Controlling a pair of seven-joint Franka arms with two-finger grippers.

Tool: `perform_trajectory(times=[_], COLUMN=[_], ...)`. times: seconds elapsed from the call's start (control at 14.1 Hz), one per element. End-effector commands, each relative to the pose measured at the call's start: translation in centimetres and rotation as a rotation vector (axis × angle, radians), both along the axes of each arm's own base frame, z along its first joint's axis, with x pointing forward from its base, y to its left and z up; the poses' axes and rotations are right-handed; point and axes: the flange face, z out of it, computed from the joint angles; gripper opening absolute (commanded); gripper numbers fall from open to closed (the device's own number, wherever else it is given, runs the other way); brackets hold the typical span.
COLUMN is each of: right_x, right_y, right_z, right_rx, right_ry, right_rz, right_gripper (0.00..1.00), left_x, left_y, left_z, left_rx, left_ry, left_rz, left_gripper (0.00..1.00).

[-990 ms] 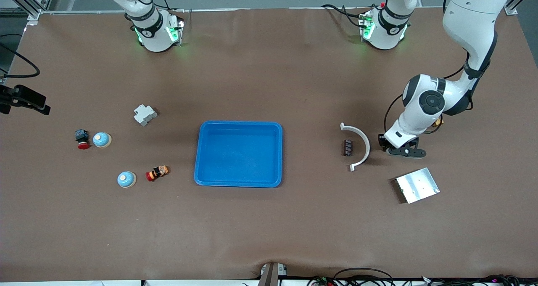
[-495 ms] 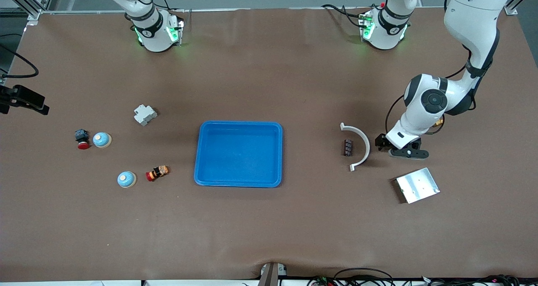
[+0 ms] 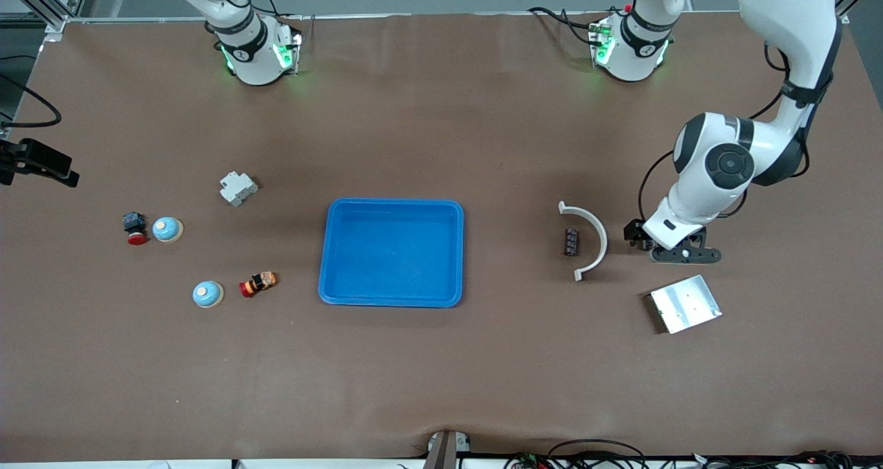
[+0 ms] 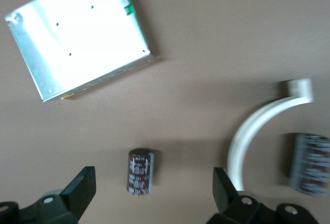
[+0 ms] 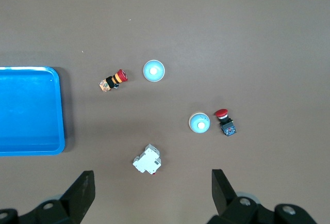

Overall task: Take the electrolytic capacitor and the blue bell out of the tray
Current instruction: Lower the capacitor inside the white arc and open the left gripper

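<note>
A small dark brown capacitor (image 4: 140, 171) lies on the table in the left wrist view; in the front view the left hand hides it. My left gripper (image 4: 153, 193) is open and hangs low over it, one finger on each side, not touching; in the front view the gripper (image 3: 677, 250) is beside the white arc. Two light blue bells (image 3: 167, 229) (image 3: 207, 294) stand toward the right arm's end, also in the right wrist view (image 5: 199, 123) (image 5: 153, 70). My right gripper (image 5: 152, 193) is open and empty, high over that end, at the left edge of the front view.
A blue tray (image 3: 331, 248) lies mid-table. A white arc (image 3: 599, 229) curves round a dark striped part (image 3: 571, 241). A metal box (image 3: 685, 303) lies nearer the camera than the left gripper. A white breaker (image 3: 238, 187) and two red push buttons (image 3: 135, 227) (image 3: 258, 283) lie by the bells.
My left arm has swung its hand a little toward its own end of the table, away from the white arc. The right arm has not moved.
</note>
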Motion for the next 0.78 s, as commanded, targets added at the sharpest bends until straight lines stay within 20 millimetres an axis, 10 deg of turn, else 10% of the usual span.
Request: perform_trajectory(times=[0.0, 0.71], right_x=[-0.5, -0.5], right_y=[0.0, -0.9], right_z=[0.7, 0.6], right_rx=[-0.008, -0.01], right_ry=[0.001, 0.003], right_rz=[-0.002, -0.013], right_gripper=[1.0, 1.0], left_x=[0.5, 2.5], left_y=[-2.0, -3.0], left_z=[3.8, 12.3], left_rx=[-0.016, -0.063], left_ry=[0.002, -0.005], left_rz=[0.004, 0.041], left_gripper=[1.0, 1.0])
